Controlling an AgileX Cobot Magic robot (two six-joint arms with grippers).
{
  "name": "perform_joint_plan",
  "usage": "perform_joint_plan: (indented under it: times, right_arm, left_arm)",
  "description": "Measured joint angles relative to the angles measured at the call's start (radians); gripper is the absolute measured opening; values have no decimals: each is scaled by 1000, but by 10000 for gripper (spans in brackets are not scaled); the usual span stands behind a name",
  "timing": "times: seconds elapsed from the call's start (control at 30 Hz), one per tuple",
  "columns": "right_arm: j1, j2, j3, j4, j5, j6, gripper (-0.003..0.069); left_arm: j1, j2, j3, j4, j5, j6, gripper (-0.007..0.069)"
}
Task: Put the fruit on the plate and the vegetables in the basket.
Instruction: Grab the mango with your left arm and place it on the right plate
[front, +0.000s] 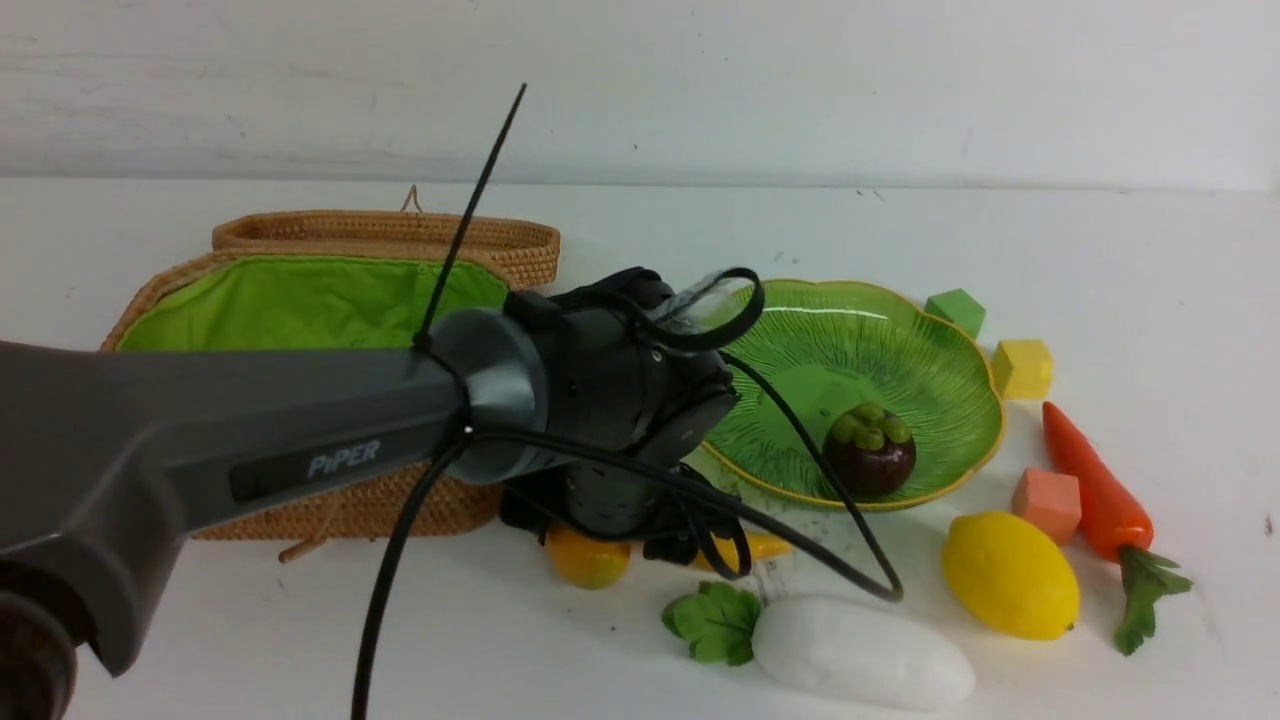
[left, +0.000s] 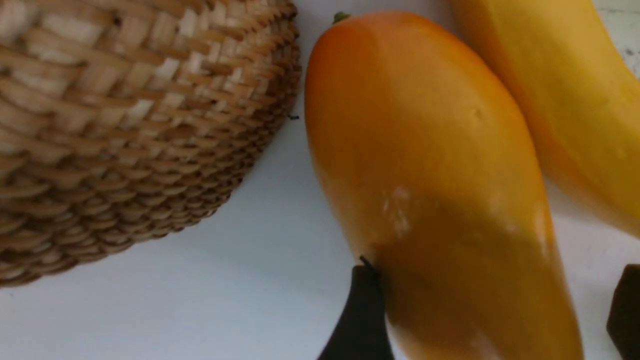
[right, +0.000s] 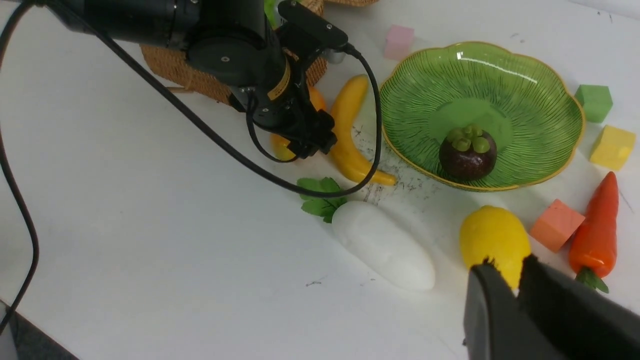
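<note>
My left gripper (front: 640, 545) is open and down over the orange-yellow mango (left: 425, 150), one finger (left: 360, 310) touching it, the other apart. The mango lies beside the wicker basket (front: 300, 300) with the banana (right: 347, 125) next to it. The mangosteen (front: 868, 452) sits in the green plate (front: 930, 350). The lemon (front: 1010, 575), white radish (front: 860, 655) and carrot (front: 1095, 480) lie on the table in front of and right of the plate. My right gripper (right: 505, 270) is slightly open and empty, high over the table top. The cucumber is out of view.
Foam cubes lie round the plate: green (front: 955, 308), yellow (front: 1020, 368), salmon (front: 1047, 503), and a pink one (right: 398, 42) behind it. The left arm and its cables (front: 800, 450) cross in front of the basket and the plate's left rim.
</note>
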Motion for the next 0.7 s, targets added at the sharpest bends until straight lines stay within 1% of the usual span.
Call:
perform_joint_plan:
  times: [0.37,0.7]
  right_arm:
    - [0,0,2,0,15,-16,98]
    - [0,0,2,0,16,-19,98]
  left_arm:
    - [0,34,0,-1,1,0,592]
    - [0,48,0,38,-14,0,592]
